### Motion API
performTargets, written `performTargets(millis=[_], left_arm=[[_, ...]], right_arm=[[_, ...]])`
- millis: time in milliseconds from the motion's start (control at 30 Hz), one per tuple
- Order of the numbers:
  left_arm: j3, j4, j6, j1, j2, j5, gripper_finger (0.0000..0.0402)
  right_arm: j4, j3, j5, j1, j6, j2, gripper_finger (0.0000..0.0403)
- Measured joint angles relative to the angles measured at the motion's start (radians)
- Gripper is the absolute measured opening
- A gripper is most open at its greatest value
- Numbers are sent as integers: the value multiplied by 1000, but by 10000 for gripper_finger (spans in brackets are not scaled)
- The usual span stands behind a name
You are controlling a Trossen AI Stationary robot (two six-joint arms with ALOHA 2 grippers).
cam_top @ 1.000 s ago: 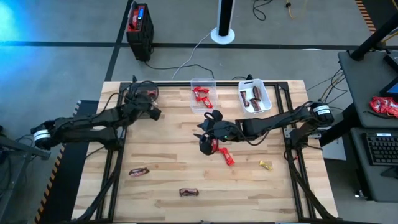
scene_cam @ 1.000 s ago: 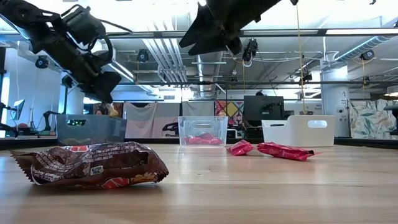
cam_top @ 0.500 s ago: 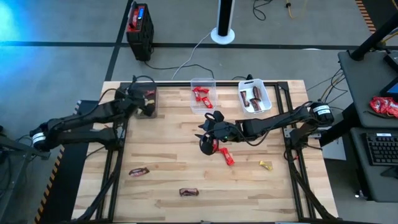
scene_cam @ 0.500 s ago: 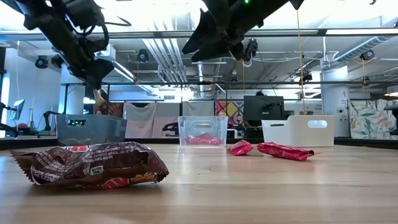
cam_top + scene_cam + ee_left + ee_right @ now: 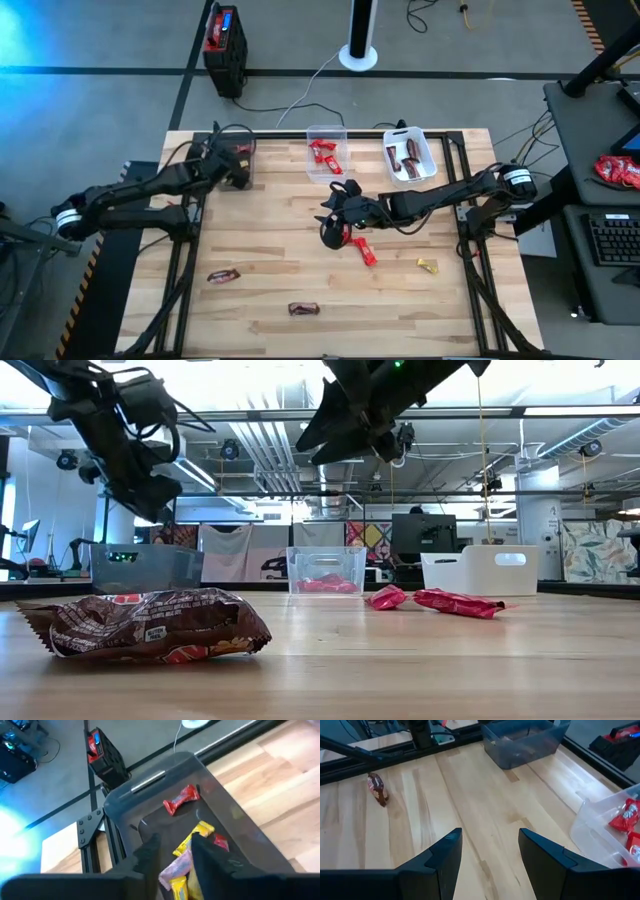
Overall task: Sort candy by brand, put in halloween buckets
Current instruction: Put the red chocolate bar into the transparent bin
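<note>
3 bins already hold candy. Your left gripper (image 5: 172,855), opening and empty, hangs over the dark smoky grey bin (image 5: 150,785). Your right gripper (image 5: 487,852) is spread empty above the shiny red bars (image 5: 362,250); 2 brown bars (image 5: 223,275) and 1 yellow piece (image 5: 427,265) remain on the table.

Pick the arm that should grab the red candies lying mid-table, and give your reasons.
Right. Its tool is open and empty, hanging just above the two red candies at mid-table. The left tool is over the dark grey bin at the far left corner, opening and empty.
</note>
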Motion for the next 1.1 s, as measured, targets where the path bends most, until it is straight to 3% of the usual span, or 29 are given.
performTargets(millis=[167,267,400,567,667,800,933,1100], left_arm=[[31,-13,-1,-14,-7,7,148],[48,22,-2,-78,-17,91,171],[41,175,9,-248,-29,179,182],[27,358,95,-518,-22,188,179],[21,464,163,-657,-17,181,175],[26,523,195,-769,-18,75,173],[26,515,197,-794,-19,-20,173],[26,516,197,-793,-17,-27,173]], right_arm=[[-21,0,-3,0,33,0,189],[-107,0,-29,-3,122,-4,189],[-300,0,-101,-17,341,-3,189],[-504,0,-116,-31,563,22,189],[-522,-1,-135,-41,623,35,189],[-518,-1,-143,-45,678,35,183],[-519,-1,-144,-44,718,35,168],[-511,0,-168,-44,737,100,153]])
